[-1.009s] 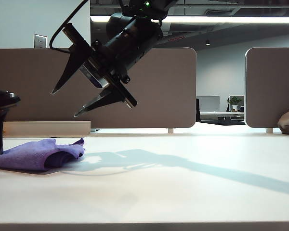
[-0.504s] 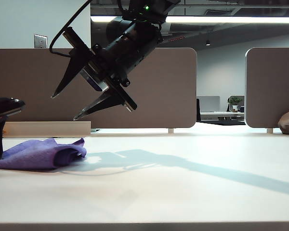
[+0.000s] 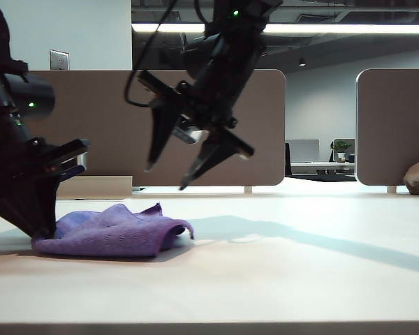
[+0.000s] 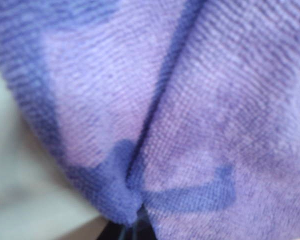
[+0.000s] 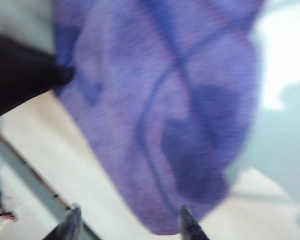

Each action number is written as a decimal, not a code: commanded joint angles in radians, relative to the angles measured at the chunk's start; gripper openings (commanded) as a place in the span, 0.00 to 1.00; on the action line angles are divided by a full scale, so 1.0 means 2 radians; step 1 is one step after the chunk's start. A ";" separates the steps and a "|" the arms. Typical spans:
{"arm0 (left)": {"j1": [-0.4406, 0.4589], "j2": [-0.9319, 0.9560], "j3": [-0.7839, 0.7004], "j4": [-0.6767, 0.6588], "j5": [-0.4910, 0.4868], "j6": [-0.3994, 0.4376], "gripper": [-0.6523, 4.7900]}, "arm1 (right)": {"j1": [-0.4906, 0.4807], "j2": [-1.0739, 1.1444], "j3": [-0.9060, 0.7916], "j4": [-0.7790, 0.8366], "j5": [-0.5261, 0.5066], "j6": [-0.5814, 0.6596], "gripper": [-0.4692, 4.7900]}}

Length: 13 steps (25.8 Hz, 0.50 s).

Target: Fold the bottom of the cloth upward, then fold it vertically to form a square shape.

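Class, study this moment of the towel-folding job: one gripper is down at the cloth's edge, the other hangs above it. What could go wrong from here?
1. The left gripper is shut on just the left edge of the cloth; a small pinch on fuzzy fabric might slip when pulled.
2. The cloth lies bunched and creased, so folding it now may give an uneven shape, not a square.
3. The right gripper hangs open above the cloth; if it descends, it could grab several layers together.

Fuzzy, ribbed purple microfiber cloth [image 3: 115,230], matt, with stitched edges; smooth, pale, faintly sheened counter [image 3: 279,272]; matt black plastic-looking right hand [image 3: 166,177] above.
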 commanded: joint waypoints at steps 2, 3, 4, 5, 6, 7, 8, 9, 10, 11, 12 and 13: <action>-0.027 -0.027 -0.001 -0.015 0.018 -0.012 0.12 | -0.015 -0.019 0.003 -0.020 0.030 -0.016 0.57; -0.034 -0.034 -0.001 -0.015 0.015 -0.019 0.12 | -0.020 -0.022 0.003 -0.022 0.030 -0.016 0.57; -0.044 -0.040 0.000 -0.015 0.015 -0.026 0.12 | -0.025 -0.025 0.003 -0.026 0.034 -0.017 0.57; -0.049 -0.042 -0.001 -0.017 0.014 -0.031 0.12 | -0.030 -0.028 0.003 -0.032 0.040 -0.021 0.57; -0.056 -0.042 -0.001 -0.024 0.014 -0.037 0.12 | -0.034 -0.028 0.002 -0.046 0.050 -0.028 0.57; -0.063 -0.042 -0.001 -0.029 0.013 -0.037 0.12 | -0.036 -0.027 0.002 -0.053 0.055 -0.031 0.57; -0.075 -0.042 -0.001 -0.034 0.013 -0.037 0.12 | -0.038 -0.027 0.002 -0.056 0.059 -0.031 0.57; -0.084 -0.042 -0.001 -0.036 0.013 -0.037 0.12 | -0.038 -0.027 0.002 -0.055 0.059 -0.031 0.57; -0.100 -0.042 -0.001 -0.038 0.011 -0.040 0.12 | -0.038 -0.028 0.002 -0.056 0.059 -0.031 0.57; -0.110 -0.042 -0.001 -0.038 0.009 -0.044 0.12 | -0.038 -0.028 0.002 -0.058 0.059 -0.031 0.57; -0.128 -0.042 -0.001 -0.036 0.003 -0.049 0.12 | -0.038 -0.028 0.002 -0.062 0.059 -0.033 0.57; -0.138 -0.042 -0.001 -0.035 0.002 -0.054 0.12 | -0.038 -0.028 0.002 -0.064 0.059 -0.033 0.57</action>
